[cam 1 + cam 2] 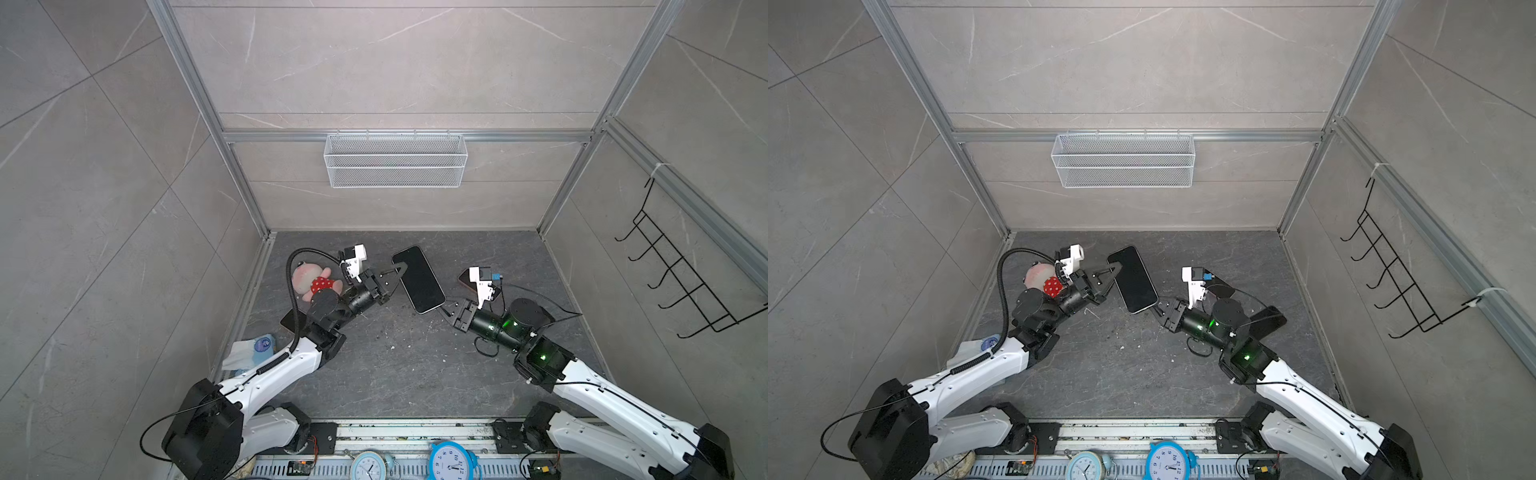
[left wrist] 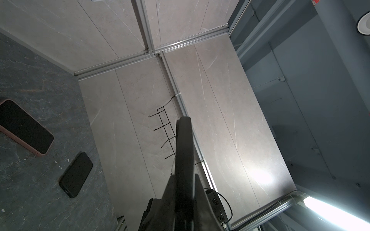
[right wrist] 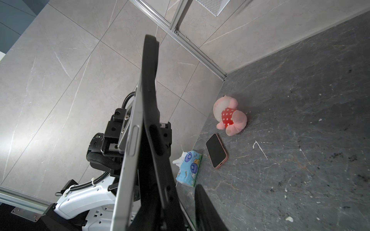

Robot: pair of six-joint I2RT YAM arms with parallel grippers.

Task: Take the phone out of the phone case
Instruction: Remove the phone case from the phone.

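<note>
Black-screened phone [image 1: 419, 279] w/ silver side frame: raised off table [image 1: 395, 374], mid-workspace, tilted, spanning both grippers. L gripper [image 1: 395, 271]: jaws closed on phone's long edge near its far corner. R gripper [image 1: 445, 311]: at phone's near corner. In R wrist view one finger [image 3: 206, 210] stands clear, w/ table showing beside it; clamped or not, cannot tell. Case on phone: not distinguishable. On table: plush toy [image 1: 316, 282] behind L arm, tissue pack [image 1: 253, 349], pink-cased phone [image 3: 217, 151] just beside pack, black phone [image 2: 76, 175].
</note>
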